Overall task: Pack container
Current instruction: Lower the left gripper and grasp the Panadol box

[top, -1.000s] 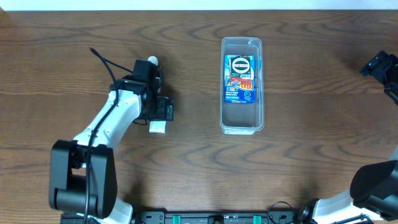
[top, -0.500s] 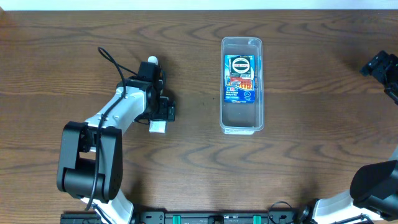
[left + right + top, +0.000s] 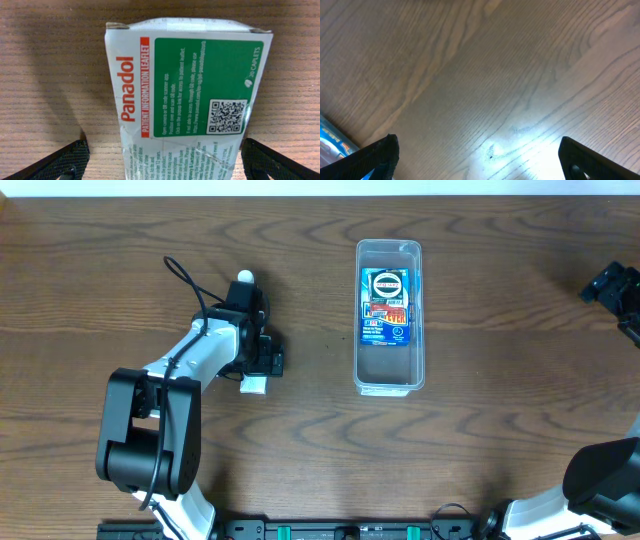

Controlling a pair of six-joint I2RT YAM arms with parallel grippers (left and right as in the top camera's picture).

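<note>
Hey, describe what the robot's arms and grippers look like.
The left arm has white links, bulky black joints and a loose black cable looping over it. The right arm matches: black joint, white link. Both end in black wedge-shaped jaws.

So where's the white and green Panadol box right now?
The white and green cardboard Panadol box lies on the brown wooden table, left of the clear plastic container, right under the open left gripper.

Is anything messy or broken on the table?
Nothing is spilled or broken. The Panadol box lies a bit crooked inside the open left claw, outside the container, where a blue box lies flat.
</note>
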